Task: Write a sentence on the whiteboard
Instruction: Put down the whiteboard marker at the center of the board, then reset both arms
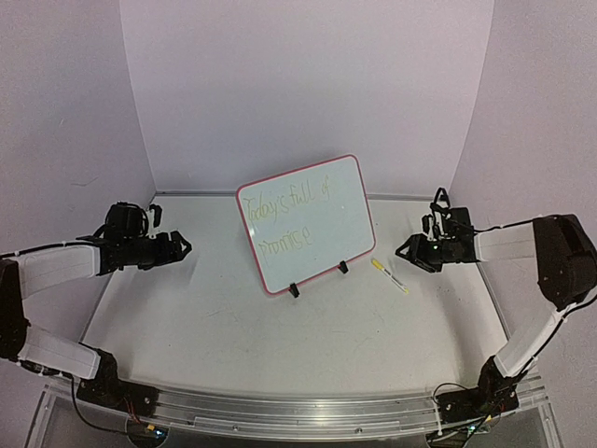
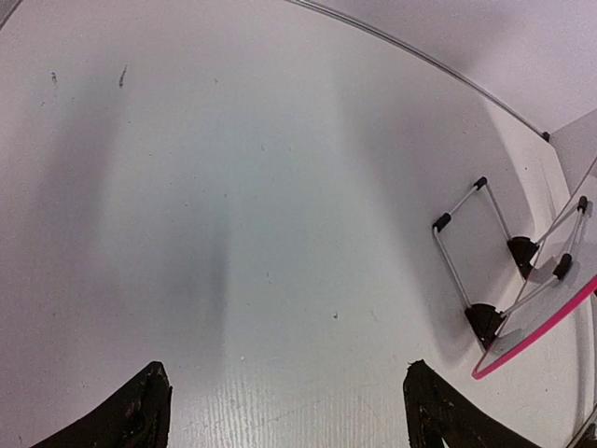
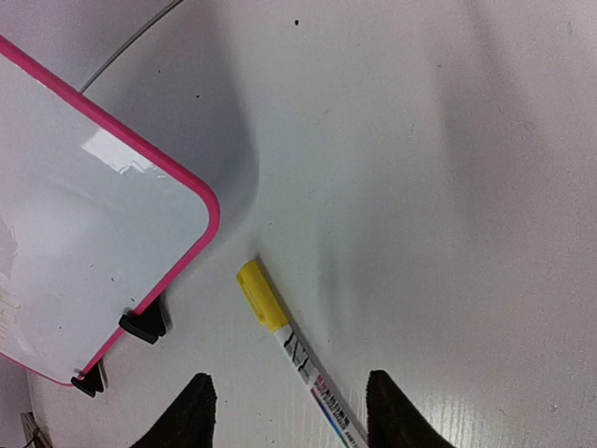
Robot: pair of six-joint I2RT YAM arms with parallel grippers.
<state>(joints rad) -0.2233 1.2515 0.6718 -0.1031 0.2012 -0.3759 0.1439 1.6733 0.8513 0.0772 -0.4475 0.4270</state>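
The whiteboard point(image 1: 308, 224) stands mid-table, tilted back on a wire stand point(image 2: 464, 245) with its two black feet point(image 1: 294, 290) at the front. That lean probably keeps its face turned up toward the arms for writing. The sentence point(image 1: 283, 222) runs across its left part in two faint yellow-green lines, so the writing looks done. The left gripper point(image 1: 184, 247) hangs well off to the board's left, its fingers spread and empty, likely out of the way. The right gripper point(image 1: 402, 250) is likewise spread and holds nothing, hovering just right of the board near the pen point(image 1: 390, 277). The yellow-capped pen lies flat on the table by the board's right foot, apparently set down. The table point(image 1: 280, 345) is white, lightly scuffed and specked, and plain pale walls point(image 1: 308, 84) close in its back and sides.
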